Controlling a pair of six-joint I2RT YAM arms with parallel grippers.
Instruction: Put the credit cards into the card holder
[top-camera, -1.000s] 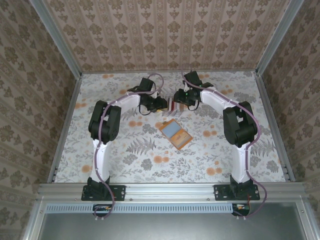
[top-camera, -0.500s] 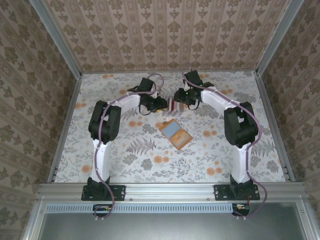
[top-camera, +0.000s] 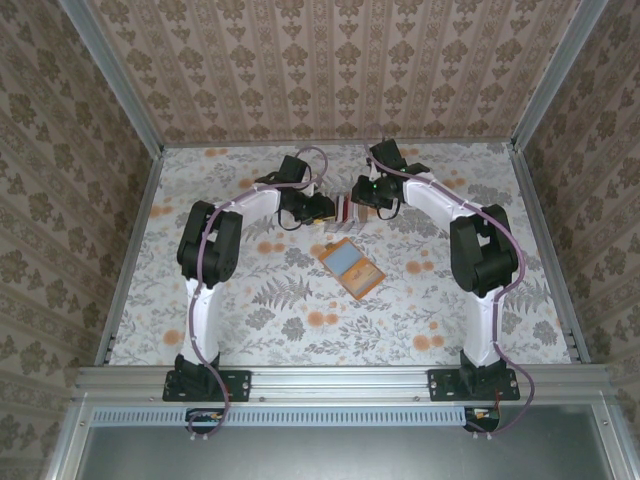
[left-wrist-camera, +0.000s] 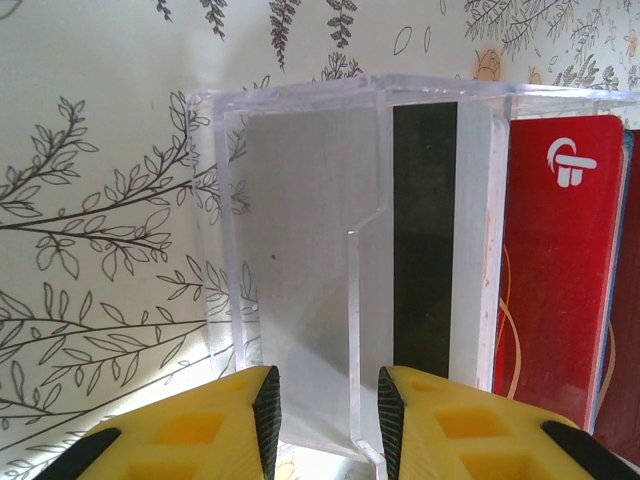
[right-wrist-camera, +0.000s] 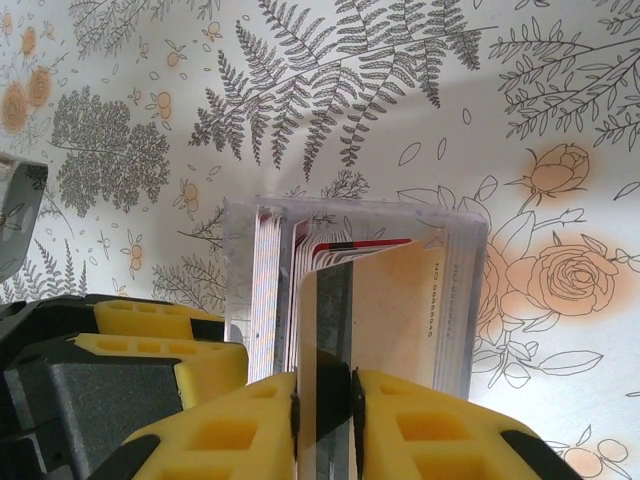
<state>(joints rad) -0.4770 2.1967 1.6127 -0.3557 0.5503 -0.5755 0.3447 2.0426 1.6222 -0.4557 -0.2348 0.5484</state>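
Observation:
The card holder (top-camera: 350, 266) lies open on the table, orange with a grey-blue inside, nearer to me than both grippers. Behind it stands a clear rack (top-camera: 345, 210) holding several credit cards, among them a red one (left-wrist-camera: 555, 270). My left gripper (left-wrist-camera: 325, 405) is closed around the rack's end section (left-wrist-camera: 300, 250), which holds no card. My right gripper (right-wrist-camera: 325, 385) is closing on a beige credit card (right-wrist-camera: 400, 310) with a black stripe, which stands upright in the rack (right-wrist-camera: 460, 260). The left gripper's yellow fingers (right-wrist-camera: 150, 345) sit at the rack's left end.
The floral tabletop (top-camera: 250, 300) is walled on three sides by patterned panels (top-camera: 340, 70). Both arms reach in to the rack at the middle back. A metal rail (top-camera: 340, 380) runs along the near edge.
My right gripper's jaws are closing on the beige card. Both arms and the rack stay where they were.

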